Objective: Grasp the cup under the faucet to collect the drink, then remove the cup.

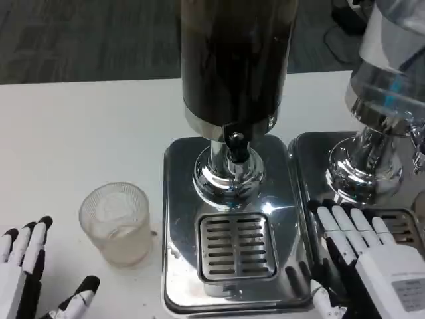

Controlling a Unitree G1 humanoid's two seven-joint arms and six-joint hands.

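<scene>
While the cup (116,222) waits lower left beside the drip tray (236,246), the left hand (26,279), fingers spread and empty, should wrap it squarely before sliding it under the faucet (234,141).

One head-mounted camera looks steeply down and forward, close over the white table (80,126), with the drink dispenser (232,66) looming near centre.
</scene>
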